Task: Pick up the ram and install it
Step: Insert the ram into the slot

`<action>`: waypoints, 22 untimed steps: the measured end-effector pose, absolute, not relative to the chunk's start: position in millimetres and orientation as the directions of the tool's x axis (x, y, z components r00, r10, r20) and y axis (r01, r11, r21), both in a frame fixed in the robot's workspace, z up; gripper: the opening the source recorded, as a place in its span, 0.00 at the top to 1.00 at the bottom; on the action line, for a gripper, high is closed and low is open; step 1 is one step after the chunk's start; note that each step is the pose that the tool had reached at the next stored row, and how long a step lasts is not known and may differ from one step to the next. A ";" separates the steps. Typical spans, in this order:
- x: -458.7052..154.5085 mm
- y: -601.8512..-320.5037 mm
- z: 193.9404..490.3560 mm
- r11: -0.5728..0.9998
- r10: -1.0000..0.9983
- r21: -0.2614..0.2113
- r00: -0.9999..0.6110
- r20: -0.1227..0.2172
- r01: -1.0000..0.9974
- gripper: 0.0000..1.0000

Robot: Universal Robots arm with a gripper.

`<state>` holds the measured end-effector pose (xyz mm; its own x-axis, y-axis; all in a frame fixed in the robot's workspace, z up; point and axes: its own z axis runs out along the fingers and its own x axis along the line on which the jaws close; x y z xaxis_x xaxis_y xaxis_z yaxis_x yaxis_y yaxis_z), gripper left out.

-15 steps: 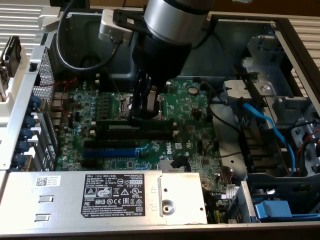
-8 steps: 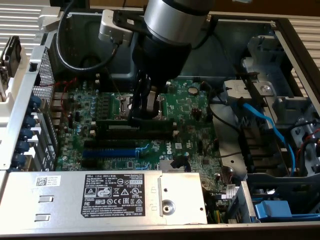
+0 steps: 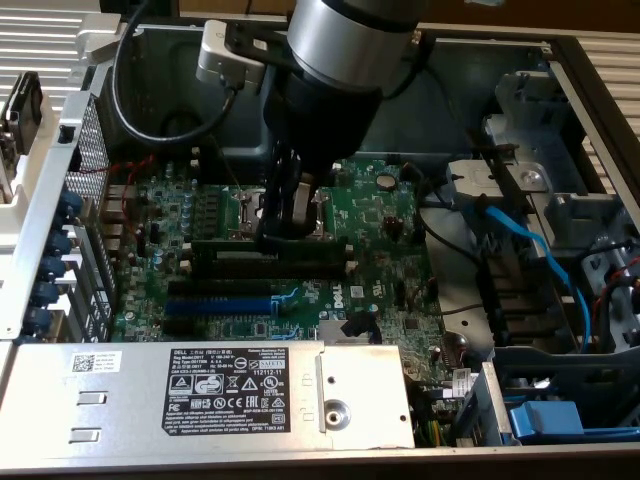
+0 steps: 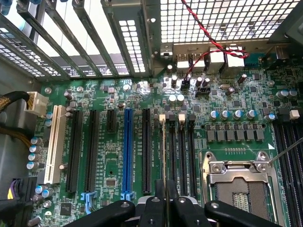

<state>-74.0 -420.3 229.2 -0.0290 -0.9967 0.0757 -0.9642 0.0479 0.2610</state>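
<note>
Toward the exterior view's front, the blue slot (image 3: 215,300) is lying beyond black slots from the ram (image 3: 240,252). The ram is standing on edge among the black slots (image 4: 182,156), and I cannot tell whether it is seated. At its mid-length the gripper (image 3: 290,225) is pinching the top edge, its jaws nearly closed with only the thin board between them. The stick is likely handling as light, stiff and fragile. I judge it is best taken by its bare edges at the middle and kept upright, clear of the chips and contacts.
</note>
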 end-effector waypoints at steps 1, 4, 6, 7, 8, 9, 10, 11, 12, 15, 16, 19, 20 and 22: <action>-74.0 -420.3 229.2 0.048 -0.997 0.261 -0.029 0.076 -0.964 0.87; -74.0 -420.3 229.2 0.045 -0.997 0.261 -0.026 0.076 -0.964 0.87; -74.0 -420.4 229.2 0.043 -0.997 0.261 -0.024 0.076 -0.964 0.87; -74.0 -420.4 229.2 0.042 -0.997 0.261 -0.023 0.077 -0.964 0.87; -73.9 -420.4 229.2 0.042 -0.997 0.261 -0.023 0.077 -0.964 0.87; -73.9 -420.4 229.2 0.042 -0.997 0.261 -0.023 0.077 -0.964 0.87; -73.8 -420.4 229.2 0.042 -0.997 0.261 -0.023 0.077 -0.964 0.87; -73.5 -420.4 229.2 0.042 -0.997 0.261 -0.023 0.077 -0.964 0.87; -73.5 -420.4 229.1 0.042 -0.997 0.261 -0.023 0.078 -0.964 0.87; -73.4 -420.3 228.9 0.042 -0.997 0.261 -0.023 0.078 -0.964 0.87; -73.5 -420.3 228.9 0.042 -0.997 0.261 -0.023 0.078 -0.964 0.87; -73.5 -420.4 228.8 0.042 -0.997 0.261 -0.023 0.079 -0.965 0.87; -73.5 -420.3 228.7 0.042 -0.997 0.260 -0.023 0.079 -0.965 0.87; -73.4 -420.1 228.5 0.042 -0.997 0.260 -0.023 0.079 -0.965 0.87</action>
<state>-73.4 -420.1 228.5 -0.0226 -0.9966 0.0789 -0.9646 0.0424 0.2601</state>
